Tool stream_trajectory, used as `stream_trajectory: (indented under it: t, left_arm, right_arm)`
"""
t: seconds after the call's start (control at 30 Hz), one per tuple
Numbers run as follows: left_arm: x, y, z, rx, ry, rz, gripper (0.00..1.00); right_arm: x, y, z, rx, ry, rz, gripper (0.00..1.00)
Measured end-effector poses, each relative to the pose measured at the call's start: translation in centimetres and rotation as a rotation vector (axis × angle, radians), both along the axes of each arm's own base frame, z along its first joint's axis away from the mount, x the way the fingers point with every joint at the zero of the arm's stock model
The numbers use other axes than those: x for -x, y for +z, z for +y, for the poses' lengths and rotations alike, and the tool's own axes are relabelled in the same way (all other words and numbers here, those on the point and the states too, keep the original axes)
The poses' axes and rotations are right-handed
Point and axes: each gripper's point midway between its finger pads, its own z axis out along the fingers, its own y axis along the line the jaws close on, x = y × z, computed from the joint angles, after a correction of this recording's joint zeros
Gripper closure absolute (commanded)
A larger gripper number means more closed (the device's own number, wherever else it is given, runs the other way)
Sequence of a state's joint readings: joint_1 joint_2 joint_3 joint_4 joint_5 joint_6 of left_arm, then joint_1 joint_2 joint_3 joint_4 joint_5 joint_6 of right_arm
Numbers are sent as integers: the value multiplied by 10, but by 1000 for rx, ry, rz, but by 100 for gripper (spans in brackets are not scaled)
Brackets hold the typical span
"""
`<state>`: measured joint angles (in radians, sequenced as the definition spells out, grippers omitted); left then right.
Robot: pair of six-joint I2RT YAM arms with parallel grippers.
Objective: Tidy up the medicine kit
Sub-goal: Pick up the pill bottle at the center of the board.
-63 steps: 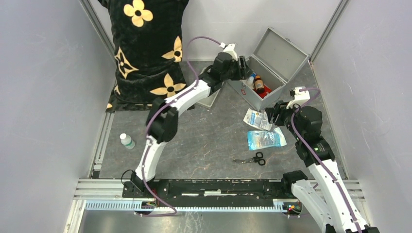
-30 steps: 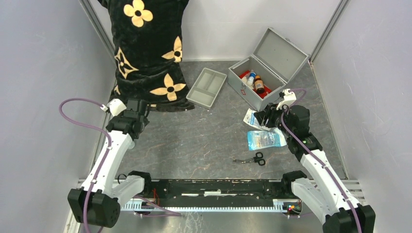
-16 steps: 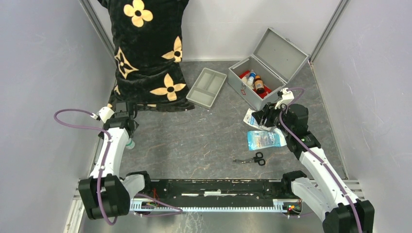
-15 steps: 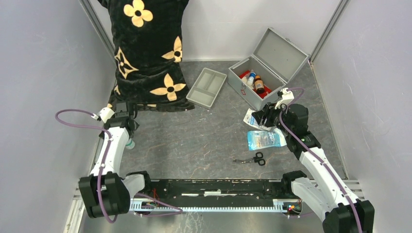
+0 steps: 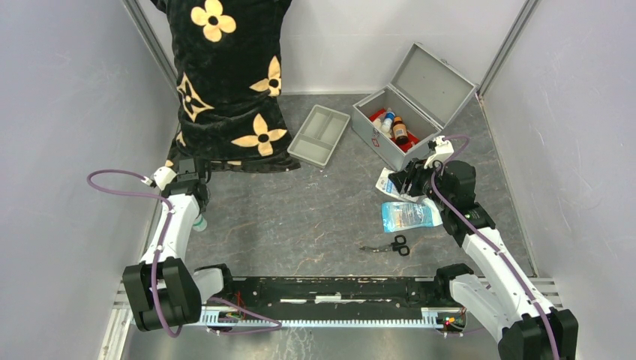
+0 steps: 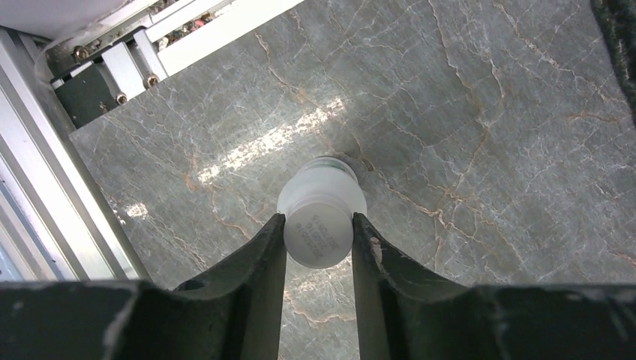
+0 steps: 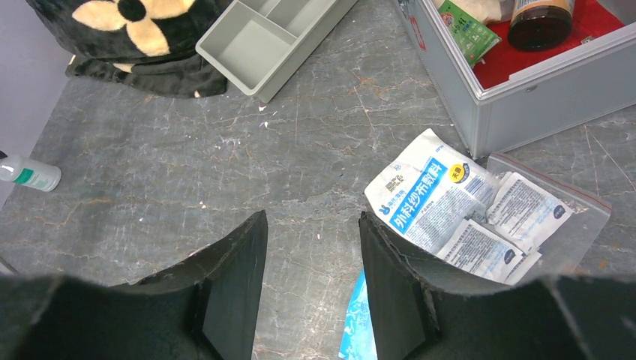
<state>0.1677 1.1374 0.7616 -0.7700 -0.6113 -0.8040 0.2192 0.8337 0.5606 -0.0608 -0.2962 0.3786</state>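
The left gripper (image 6: 319, 221) is seen pressed onto a small white plastic bottle (image 6: 321, 202). One dark finger is laid against each side of the bottle's cap, so the bottle is pinched between them. The bottle is stood upright on the grey stone-look table (image 5: 315, 202). This spot is found far to the left of the medicine kit (image 5: 386, 150) and closer to the arm bases.

The right gripper (image 7: 311, 225) is held with its fingers spread apart. Nothing is caught between them, and mostly bare table is seen in the gap. It is hung just in front of the medicine kit, over the kit's near corner.

A clear plastic bag of white and blue paper packets (image 7: 480, 217) is laid flat just in front of the kit. A light blue flat packet (image 5: 409, 215) is placed a little further in front. A pair of black-handled scissors (image 5: 390, 245) is left further out again, toward the arm bases.

The medicine kit is a silver-grey metal box, and it is set at the back right of the table. Its lid is swung open. A brown bottle (image 5: 400, 131) and other small things are packed inside on a red lining.

A shallow grey plastic divided tray (image 5: 319, 135) is set just to the left of the kit. A black cloth with yellow flowers (image 5: 225, 82) is draped further left of the kit.
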Motion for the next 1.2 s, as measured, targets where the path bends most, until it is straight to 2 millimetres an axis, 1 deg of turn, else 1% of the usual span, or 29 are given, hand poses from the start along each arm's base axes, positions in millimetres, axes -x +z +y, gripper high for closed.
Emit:
stream_trajectory:
  t: [0.13,0.2,0.23,0.27,0.33,0.4,0.47,0.57,0.67,0.7,0.73,0.8,0.83,0.87,0.9,0.97,1.03,1.07,1.13,1.2]
  left_arm:
    - [1,1,2,-8,5,3,80]
    - [1,0,1,-7,4,3,83]
    - [1,0,1,-6,2,3,87]
    - [0,0,0,0,-6,3,89]
    - [-6,1,-7,35,-50,-17,91]
    - [-16,5,-18,82,-110,-60,92]
    - [-29,13,-36,130,-196,-130,93]
    - [-52,27,-78,193,-370,-216,94]
    - [-71,42,-140,262,-601,-268,98]
    - [-76,48,-167,300,-696,-286,98]
    - [-79,52,-185,326,-759,-293,98]
    - [-85,63,-226,394,-910,-312,98]
    - [-87,67,-240,415,-965,-316,98]
    - [-89,74,-259,443,-1042,-321,98]
    - [-90,78,-270,458,-1093,-326,98]
    - [-90,92,-297,495,-1220,-343,98]
    - [-88,104,-314,515,-1319,-361,98]
    - [-87,109,-319,520,-1356,-370,98]
    - [-84,119,-326,518,-1435,-387,98]
    - [-81,126,-330,514,-1497,-400,98]
  right_arm:
    - [0,0,0,-1,0,2,45]
    - [0,0,0,-2,-1,2,44]
    - [0,0,0,-2,-1,2,44]
    - [0,0,0,-2,-1,2,44]
    - [0,0,0,-2,-1,2,44]
    - [0,0,0,-3,-1,2,44]
    - [0,0,0,-3,-1,3,44]
    - [0,0,1,-8,5,2,44]
    - [0,4,6,-11,33,-19,44]
    - [0,5,8,-7,51,-32,44]
    - [0,6,11,1,71,-47,44]
    - [3,6,22,35,141,-79,44]
    - [5,5,28,54,179,-89,44]
    - [8,3,36,77,223,-96,43]
    - [10,3,45,97,267,-104,42]
    - [19,4,71,137,383,-134,37]
    - [33,7,94,175,484,-187,34]
    - [42,11,105,200,536,-235,34]
    - [56,24,121,227,609,-346,33]
    - [65,43,127,234,639,-472,32]
